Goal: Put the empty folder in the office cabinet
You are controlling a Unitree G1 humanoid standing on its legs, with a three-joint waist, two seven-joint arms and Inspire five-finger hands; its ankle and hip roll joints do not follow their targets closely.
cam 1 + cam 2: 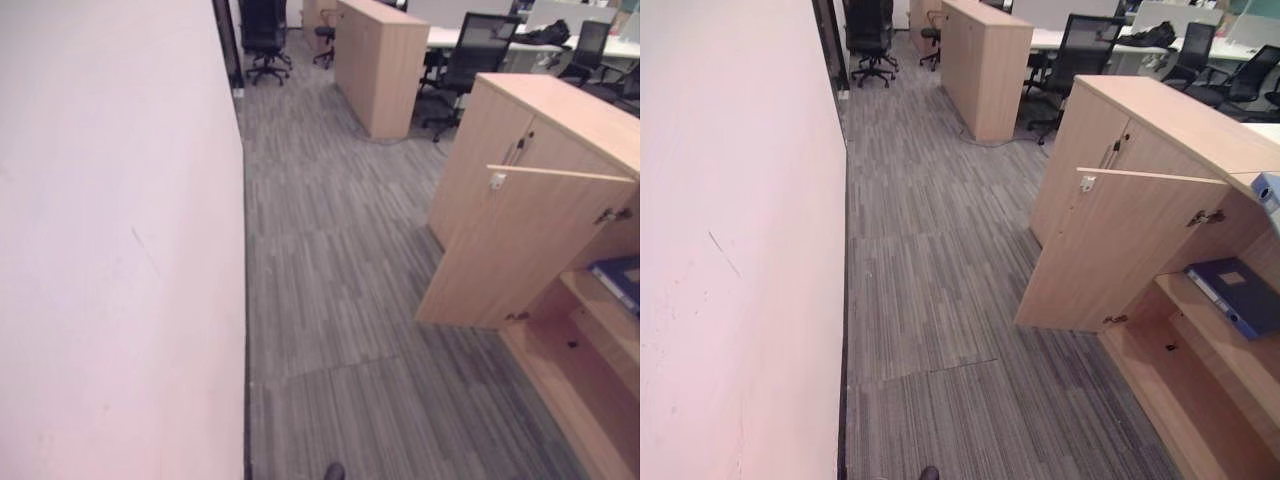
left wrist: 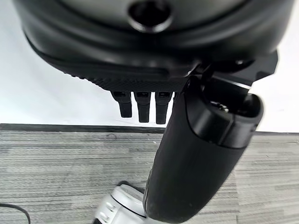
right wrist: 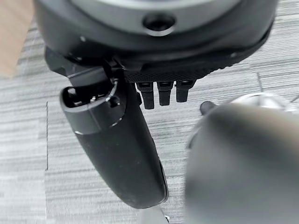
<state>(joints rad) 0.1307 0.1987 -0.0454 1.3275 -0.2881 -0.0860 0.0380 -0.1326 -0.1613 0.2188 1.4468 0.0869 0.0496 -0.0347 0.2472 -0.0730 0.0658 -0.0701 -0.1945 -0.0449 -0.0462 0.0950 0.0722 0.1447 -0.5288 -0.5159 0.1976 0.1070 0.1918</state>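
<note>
My left hand hung over the grey carpet beside the white wall, fingers straight and holding nothing. My right hand hung likewise, loose and empty. The blue folder lay flat on the upper shelf of the office cabinet, behind its swung-out door; I think well apart from both hands.

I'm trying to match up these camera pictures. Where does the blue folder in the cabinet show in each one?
Left eye view: blue folder at the right edge, on a cabinet shelf.
Right eye view: lower right, on the same shelf.
Left wrist view: not in it.
Right wrist view: not in it.
Shared landmark: the open cabinet door.
</note>
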